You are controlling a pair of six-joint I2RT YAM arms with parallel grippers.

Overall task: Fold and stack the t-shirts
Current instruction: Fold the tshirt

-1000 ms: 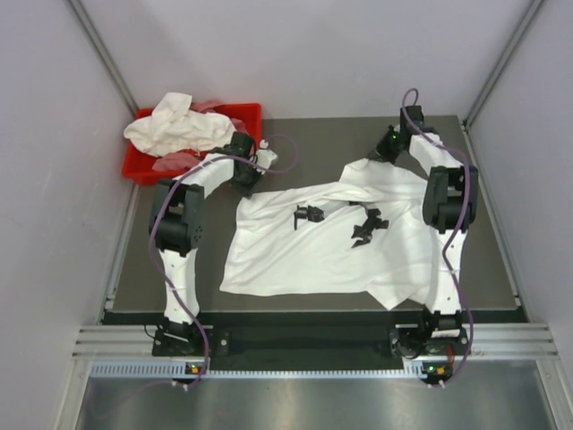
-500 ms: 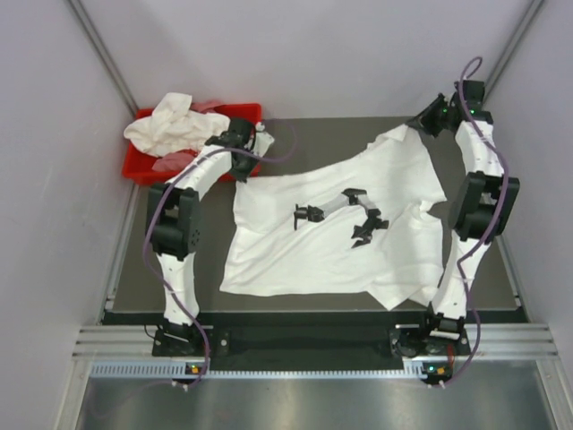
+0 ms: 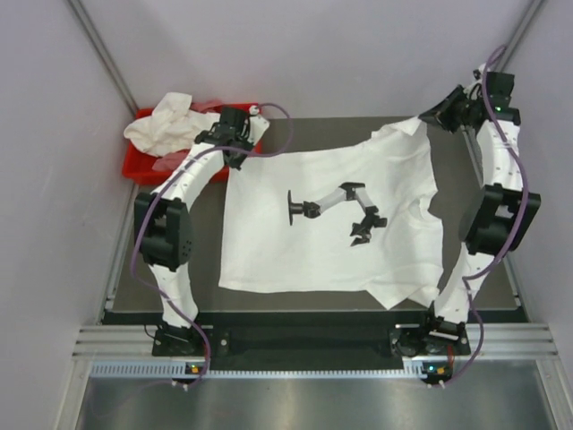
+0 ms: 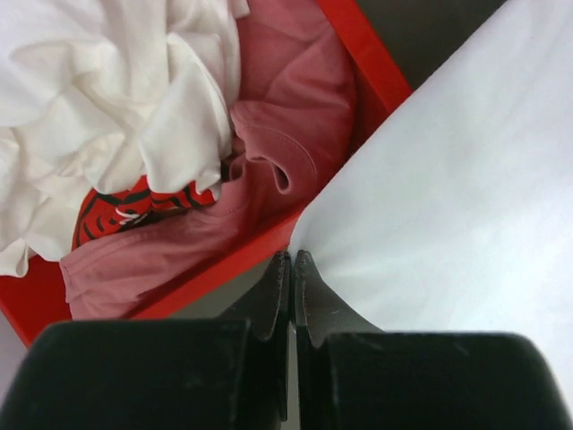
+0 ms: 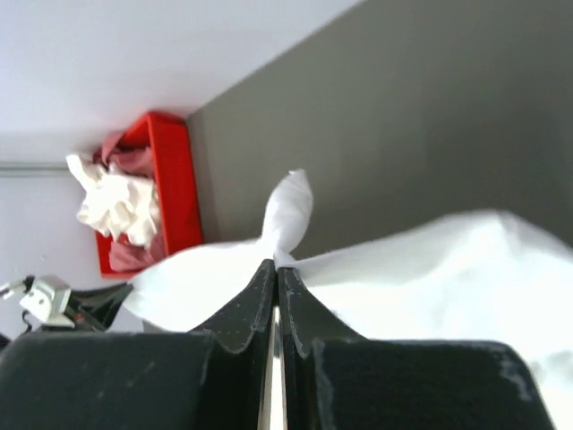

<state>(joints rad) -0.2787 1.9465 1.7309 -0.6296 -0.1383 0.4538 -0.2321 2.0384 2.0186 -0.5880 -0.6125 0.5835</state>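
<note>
The left gripper (image 4: 291, 258) is pinched tight on a corner of the printed white short-sleeved cotton t-shirt (image 3: 295, 255), at the shirt's eleven o'clock corner in the top view. The right gripper (image 5: 273, 267) is likewise clamped on a bunched tuft of the same cloth at one o'clock. Between them the far edge is drawn taut, while the rest lies spread across the dark grey tabletop (image 3: 313, 133). The fabric looks light, limp and thin (it will likely sag and crease wherever unsupported), so corners and hems seem the best holds. At ten o'clock, just beside the left gripper, the red plastic bin (image 4: 376, 54) holds a crumpled white shirt (image 4: 134, 81), a pink garment (image 4: 295, 98) and a red piece with dark stripes (image 4: 116, 208).
</note>
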